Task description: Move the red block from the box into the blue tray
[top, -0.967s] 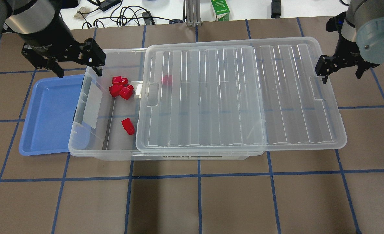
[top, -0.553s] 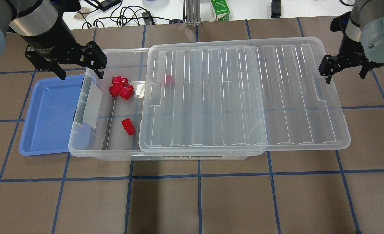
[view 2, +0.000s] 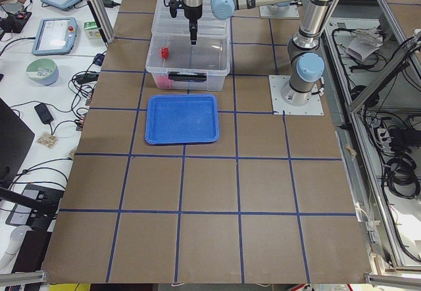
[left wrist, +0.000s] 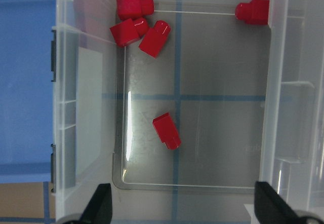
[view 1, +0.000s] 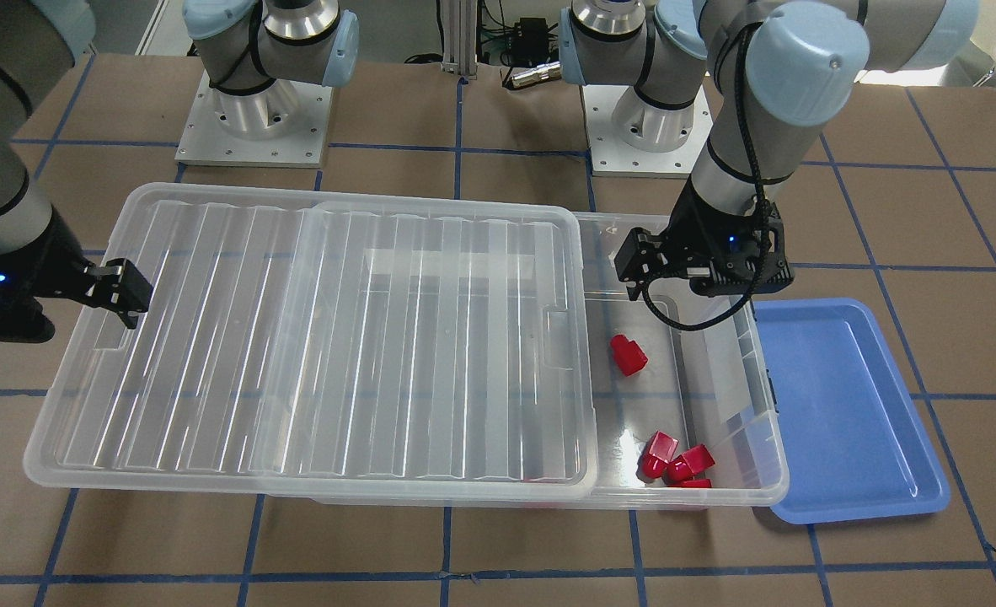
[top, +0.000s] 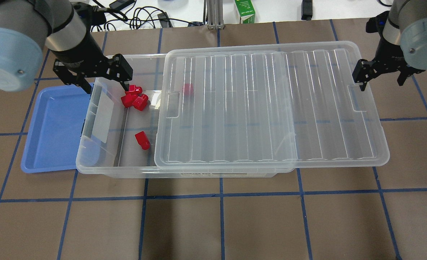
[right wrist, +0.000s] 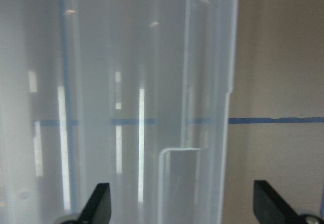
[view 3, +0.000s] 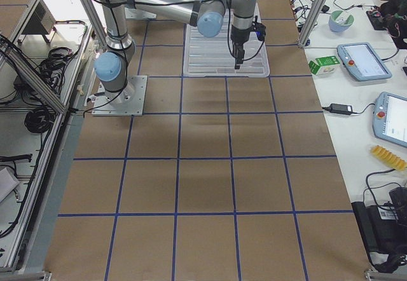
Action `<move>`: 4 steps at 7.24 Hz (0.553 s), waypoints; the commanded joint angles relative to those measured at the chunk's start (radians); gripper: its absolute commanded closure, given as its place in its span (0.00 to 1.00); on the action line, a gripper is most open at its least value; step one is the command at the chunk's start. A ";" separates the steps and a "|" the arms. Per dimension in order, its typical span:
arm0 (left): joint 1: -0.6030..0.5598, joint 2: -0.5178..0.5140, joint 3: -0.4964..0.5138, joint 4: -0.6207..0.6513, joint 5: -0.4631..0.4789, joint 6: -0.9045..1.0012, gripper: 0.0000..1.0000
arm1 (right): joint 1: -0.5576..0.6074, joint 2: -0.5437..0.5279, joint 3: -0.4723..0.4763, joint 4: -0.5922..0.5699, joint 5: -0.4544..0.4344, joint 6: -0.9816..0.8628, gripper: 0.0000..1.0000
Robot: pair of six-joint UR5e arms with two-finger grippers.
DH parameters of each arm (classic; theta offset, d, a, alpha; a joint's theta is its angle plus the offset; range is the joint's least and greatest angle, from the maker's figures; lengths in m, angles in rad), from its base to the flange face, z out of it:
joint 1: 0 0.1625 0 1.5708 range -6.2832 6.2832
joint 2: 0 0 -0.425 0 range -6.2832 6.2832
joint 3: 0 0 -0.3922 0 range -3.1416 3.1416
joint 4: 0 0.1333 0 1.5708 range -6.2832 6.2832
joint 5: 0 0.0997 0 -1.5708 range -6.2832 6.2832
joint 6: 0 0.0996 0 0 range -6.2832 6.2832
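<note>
We see a robotics lab, two robot arms (view 1: 751, 126) bolted to metal base plates (view 1: 203, 150), a table (top: 257, 224) papered brown and gridded with blue tape (top: 220, 195), teach pendants (view 3: 362, 61) and loose cables (top: 137, 16) on side benches (view 3: 346, 84), aluminium framing posts (top: 212, 14).

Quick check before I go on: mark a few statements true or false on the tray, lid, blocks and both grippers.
1. The tray is empty. True.
2. The lid fully covers the box. False: the end by the tray is uncovered.
3. Two blocks lie apart from a cluster of three. True.
4. The left gripper holds a block. False: it is open and empty above the box.
5. The right gripper is open. True.
</note>
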 commanded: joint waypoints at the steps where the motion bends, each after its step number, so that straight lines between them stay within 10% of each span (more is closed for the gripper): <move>1: 0.002 -0.031 -0.087 0.063 0.001 -0.091 0.00 | 0.119 -0.076 -0.072 0.102 0.152 0.091 0.00; 4: 0.002 -0.100 -0.093 0.084 -0.001 -0.114 0.00 | 0.122 -0.179 0.007 0.180 0.173 0.276 0.00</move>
